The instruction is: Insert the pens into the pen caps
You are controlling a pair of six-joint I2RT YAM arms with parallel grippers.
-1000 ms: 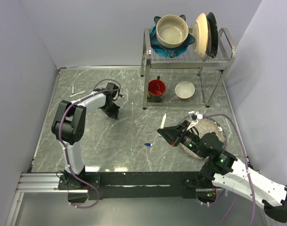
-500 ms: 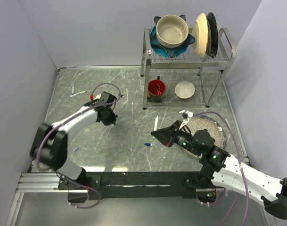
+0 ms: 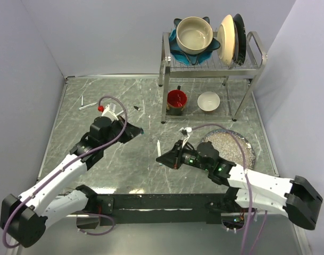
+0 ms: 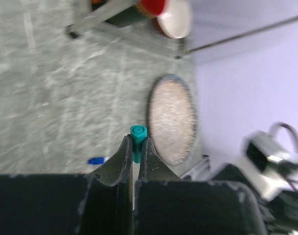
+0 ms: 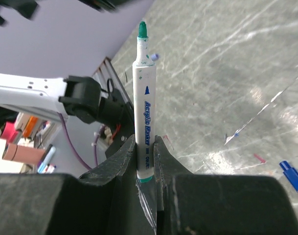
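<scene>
The left hand (image 4: 134,149) is clenched on a teal pen cap (image 4: 137,138). The cap stands up between the fingertips with its round closed end showing. The right hand (image 5: 145,149) grasps a white pen (image 5: 145,107) low on its barrel, and the green tip points away from the palm.

From above, the right hand hangs over the middle of the grey marble worktop (image 3: 146,101) with its pen aimed toward 12 o'clock. The left hand is at its 10 o'clock, and the two are apart. A blue cap (image 5: 293,177) lies loose on the worktop near the right hand. A second pen (image 3: 87,104) lies at the worktop's 10 o'clock corner. A speckled round plate (image 3: 241,151) sits at 3 o'clock.
</scene>
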